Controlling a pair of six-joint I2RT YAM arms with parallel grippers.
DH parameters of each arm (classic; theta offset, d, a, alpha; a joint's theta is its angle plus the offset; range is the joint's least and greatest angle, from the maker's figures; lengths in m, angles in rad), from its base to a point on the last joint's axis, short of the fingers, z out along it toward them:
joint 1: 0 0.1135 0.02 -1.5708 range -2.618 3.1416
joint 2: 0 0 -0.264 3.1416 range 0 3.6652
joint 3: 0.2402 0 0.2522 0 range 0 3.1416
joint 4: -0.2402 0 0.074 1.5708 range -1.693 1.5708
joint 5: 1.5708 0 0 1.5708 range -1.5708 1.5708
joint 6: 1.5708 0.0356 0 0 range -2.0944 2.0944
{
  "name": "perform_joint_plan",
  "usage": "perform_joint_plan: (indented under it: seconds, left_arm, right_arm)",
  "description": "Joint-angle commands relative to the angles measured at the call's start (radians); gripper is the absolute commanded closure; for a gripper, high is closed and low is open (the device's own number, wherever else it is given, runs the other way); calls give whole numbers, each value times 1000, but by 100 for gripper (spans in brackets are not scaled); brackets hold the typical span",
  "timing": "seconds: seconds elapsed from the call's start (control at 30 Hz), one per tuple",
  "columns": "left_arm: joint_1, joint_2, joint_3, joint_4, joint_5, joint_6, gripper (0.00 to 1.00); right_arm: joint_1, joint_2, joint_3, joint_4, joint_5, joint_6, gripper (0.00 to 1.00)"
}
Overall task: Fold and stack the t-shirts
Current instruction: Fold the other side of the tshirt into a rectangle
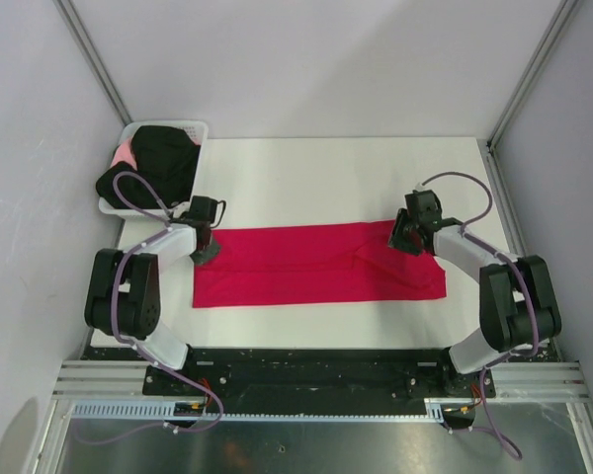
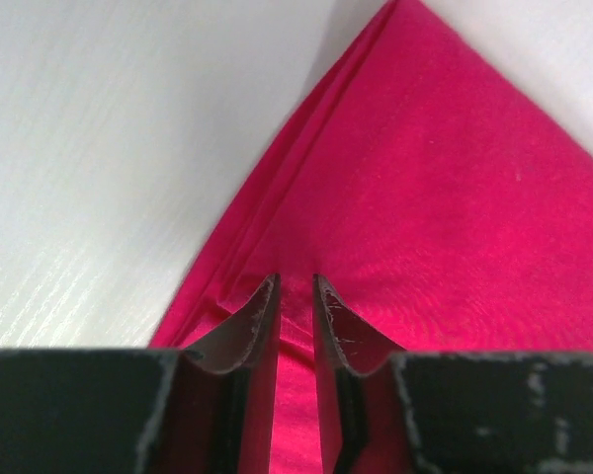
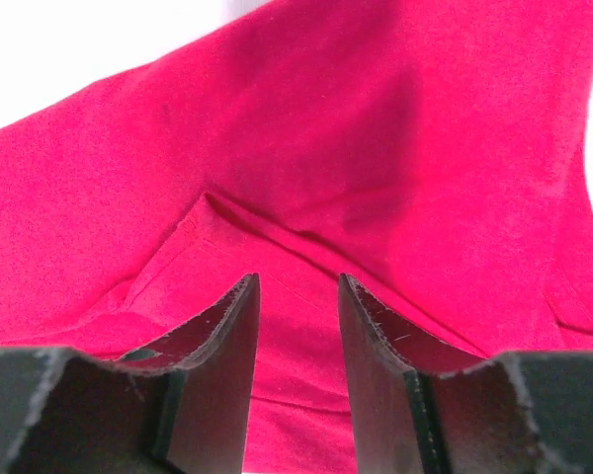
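Black t-shirts (image 1: 161, 158) in basket (image 1: 194, 128): top cam only

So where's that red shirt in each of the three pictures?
Top external: the red t-shirt lies across the middle of the picture as a long folded strip.
Left wrist: the red t-shirt fills the right and lower middle, one corner pointing up.
Right wrist: the red t-shirt covers nearly the whole picture.
Shared landmark: the white table, bare at upper left in both wrist views.
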Motion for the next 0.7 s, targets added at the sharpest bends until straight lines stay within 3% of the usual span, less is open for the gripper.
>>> perform_joint_plan:
  seconds: [0.0, 0.3, 0.47, 0.57, 0.67]
  left_arm:
    - [15, 26, -5, 15, -43, -35, 77]
    - [16, -4, 3, 16, -39, -26, 77]
    - [16, -32, 7, 15, -21, -19, 77]
    - [16, -49, 9, 15, -14, -14, 77]
    - [16, -65, 10, 14, -8, -12, 77]
  right_arm:
    - [30, 53, 63, 72, 2, -46, 56]
    - [79, 102, 104, 97, 41, -95, 46]
    - [88, 173, 150, 87, 60, -114, 46]
    - [95, 194, 169, 82, 64, -120, 48]
    - [106, 195, 178, 68, 73, -114, 60]
